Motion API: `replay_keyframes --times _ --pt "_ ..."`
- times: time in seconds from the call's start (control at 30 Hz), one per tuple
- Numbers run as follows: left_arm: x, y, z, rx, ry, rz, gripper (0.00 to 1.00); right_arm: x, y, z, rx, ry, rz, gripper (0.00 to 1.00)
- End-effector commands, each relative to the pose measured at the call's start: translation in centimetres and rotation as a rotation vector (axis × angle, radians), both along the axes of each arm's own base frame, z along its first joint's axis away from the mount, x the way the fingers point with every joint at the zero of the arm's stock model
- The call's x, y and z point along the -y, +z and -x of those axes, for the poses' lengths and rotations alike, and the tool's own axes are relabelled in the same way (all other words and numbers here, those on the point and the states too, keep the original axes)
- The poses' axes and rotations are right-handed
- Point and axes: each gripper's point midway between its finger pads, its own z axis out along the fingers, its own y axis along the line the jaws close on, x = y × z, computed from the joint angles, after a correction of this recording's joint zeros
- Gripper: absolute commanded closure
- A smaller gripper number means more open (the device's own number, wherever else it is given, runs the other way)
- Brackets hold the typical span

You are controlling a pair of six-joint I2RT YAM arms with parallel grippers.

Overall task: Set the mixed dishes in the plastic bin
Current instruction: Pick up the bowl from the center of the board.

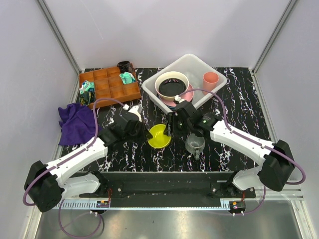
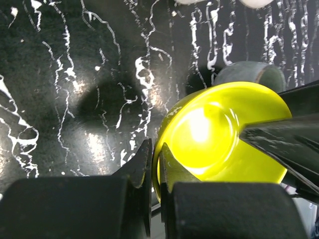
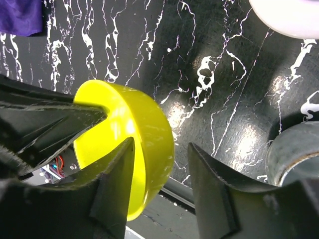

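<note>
Left gripper [image 2: 155, 154] pinches the yellow bowl [image 2: 214, 134], right gripper [image 3: 160, 149] is open astride its rim; mug [image 1: 195, 143] is outside the bin [image 1: 189, 56], cream bowl [image 1: 172, 74], plate [image 1: 188, 93] and cup [image 1: 211, 78] already inside.

No text, label, brand, number or sign legible to me in any view. White marks on the black surface [image 1: 239, 99] are marble veining, not writing. The small yellow bowl [image 2: 219, 134] is plain. The small boards [image 1: 102, 203] on the front rail are too small to read.
</note>
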Motion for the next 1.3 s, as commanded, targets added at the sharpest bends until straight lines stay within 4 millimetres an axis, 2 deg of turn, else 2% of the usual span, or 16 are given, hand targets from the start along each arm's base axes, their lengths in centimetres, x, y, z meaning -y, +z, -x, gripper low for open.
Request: replay_keyframes --times 0.0,0.23,0.33,0.43,0.67,0.7,0.73,0.8,0.93,1.03,1.07,1.1,1.17,1.2,1.23,1.27 --pt "1.5 4.8 -1.5 0.112 0.008 0.102 1.0 -0.9 0.3 -0.3 0.021 0.007 -0.024 0.52" --pt "1.4 4.8 -1.4 0.114 0.006 0.096 0.98 -0.8 0.2 -0.5 0.027 0.0 -0.018 0.81" --pt "1.4 4.9 -1.4 0.114 0.009 0.1 0.84 -0.8 0.0 -0.4 0.023 -0.002 -0.014 0.9" --pt "1.3 5.2 -1.4 0.121 0.009 0.103 0.58 -0.6 0.1 -0.8 0.037 -0.02 -0.008 0.99" --pt "0.3 7.0 -1.1 0.138 0.034 0.09 0.16 -0.1 1.1 -2.2 0.094 -0.063 0.027 1.0" --pt "0.0 8.1 -1.0 0.16 0.042 0.108 0.05 -0.1 2.1 -2.8 0.118 -0.071 0.028 1.0" --pt "-0.3 8.7 -0.9 0.172 0.052 0.112 0.01 -0.1 2.0 -3.3 0.127 -0.074 0.048 1.0" --pt "-1.0 10.1 -0.6 0.195 0.067 0.122 0.01 0.1 3.4 -4.7 0.181 -0.087 0.078 1.0" --pt "-2.8 13.2 0.4 0.264 0.107 0.174 0.01 0.3 4.2 -7.7 0.214 -0.124 0.121 1.0" --pt "-3.9 13.5 1.4 0.274 0.127 0.199 0.01 1.2 5.4 -10.7 0.239 -0.18 0.117 1.0" --pt "-4.2 12.8 1.6 0.263 0.135 0.19 0.01 1.5 5.5 -11.6 0.242 -0.195 0.123 1.0" --pt "-4.3 12.4 1.8 0.251 0.143 0.193 0.01 1.7 6.9 -12.8 0.264 -0.217 0.101 1.0" --pt "-4.6 11.3 2.1 0.233 0.149 0.191 0.01 3.6 6.7 -15.6 0.268 -0.28 0.125 1.0" --pt "-4.6 10.9 2.3 0.218 0.153 0.194 0.01 3.9 8.1 -17.0 0.295 -0.303 0.111 1.0" --pt "-4.5 10.6 2.5 0.206 0.15 0.198 0.01 4.9 7.3 -18.6 0.286 -0.331 0.135 1.0" --pt "-4.5 10.1 2.6 0.193 0.149 0.199 0.01 5.2 8.4 -19.9 0.316 -0.344 0.136 1.0"
